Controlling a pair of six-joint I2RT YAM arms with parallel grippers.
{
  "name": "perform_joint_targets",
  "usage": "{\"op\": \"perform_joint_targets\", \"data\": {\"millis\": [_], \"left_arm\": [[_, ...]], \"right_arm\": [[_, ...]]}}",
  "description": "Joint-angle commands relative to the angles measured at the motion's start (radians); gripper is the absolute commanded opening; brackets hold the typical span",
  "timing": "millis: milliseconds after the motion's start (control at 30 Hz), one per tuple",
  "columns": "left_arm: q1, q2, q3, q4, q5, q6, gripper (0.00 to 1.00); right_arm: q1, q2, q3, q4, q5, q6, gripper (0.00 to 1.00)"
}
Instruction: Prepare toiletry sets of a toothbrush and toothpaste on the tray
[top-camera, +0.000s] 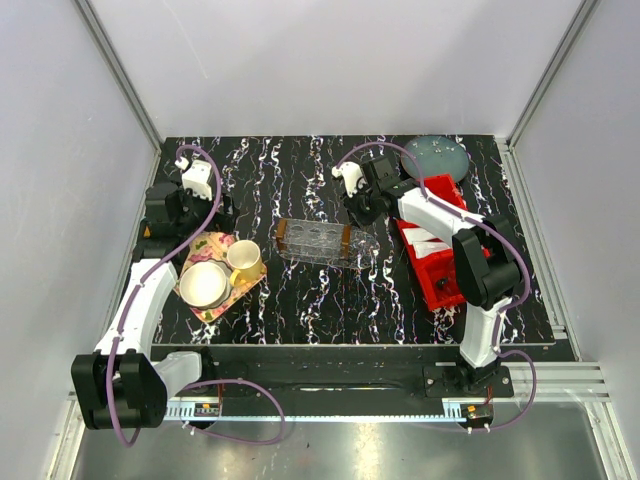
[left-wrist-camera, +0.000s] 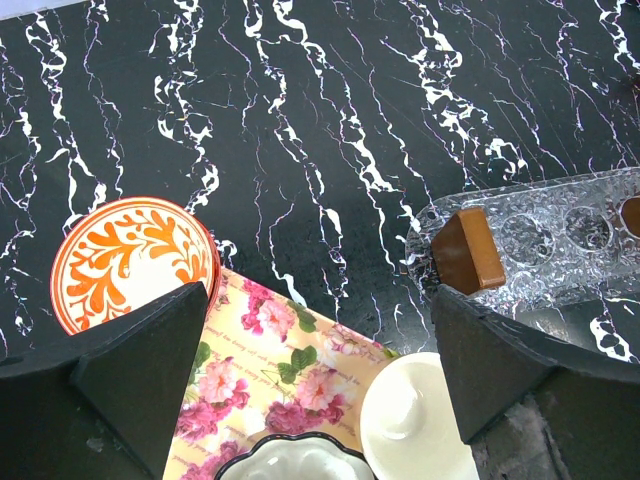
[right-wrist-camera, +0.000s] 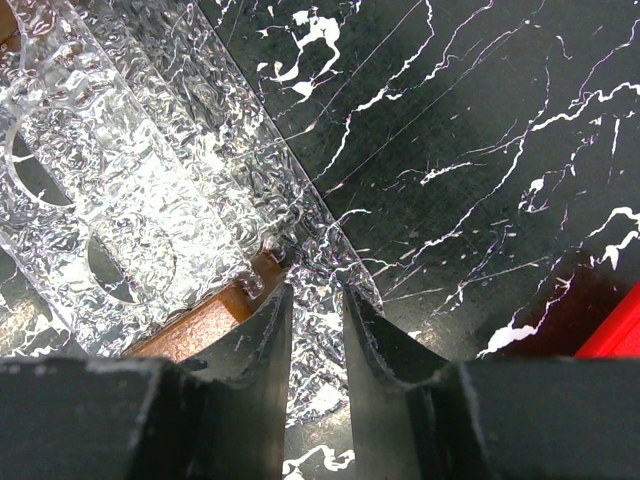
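The clear ribbed tray (top-camera: 318, 242) with brown end handles sits mid-table, with nothing showing inside it. My right gripper (right-wrist-camera: 315, 290) stands at its right end beside the brown handle (right-wrist-camera: 205, 322). Its fingers are drawn close on the clear wall (right-wrist-camera: 120, 180). From above, the right gripper (top-camera: 360, 208) is at the tray's far right corner. White toothpaste tubes (top-camera: 428, 240) lie in the red bin (top-camera: 440, 285). I cannot make out the toothbrush. My left gripper (left-wrist-camera: 318, 300) hangs wide open over the flowery tray (left-wrist-camera: 270, 350), left of the clear tray (left-wrist-camera: 560, 240).
The flowery tray (top-camera: 215, 243) carries a cream bowl (top-camera: 205, 283) and a yellow cup (top-camera: 243, 257). An orange-patterned plate (left-wrist-camera: 130, 255) lies beside it. A round grey-green plate (top-camera: 437, 155) sits at the back right. The right arm reaches over the red bin.
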Motion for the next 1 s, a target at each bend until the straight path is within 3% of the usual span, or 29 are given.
{"op": "perform_joint_targets", "data": {"millis": [0,967], "left_arm": [[-0.001,-0.028,-0.004,0.060,0.017,0.005,0.99],[-0.002,-0.054,-0.018,0.052,0.011,0.012,0.99]], "right_arm": [[0.003,-0.022,-0.002,0.010,-0.033,0.007,0.31],[0.023,-0.039,-0.013,-0.002,-0.044,-0.006,0.28]]}}
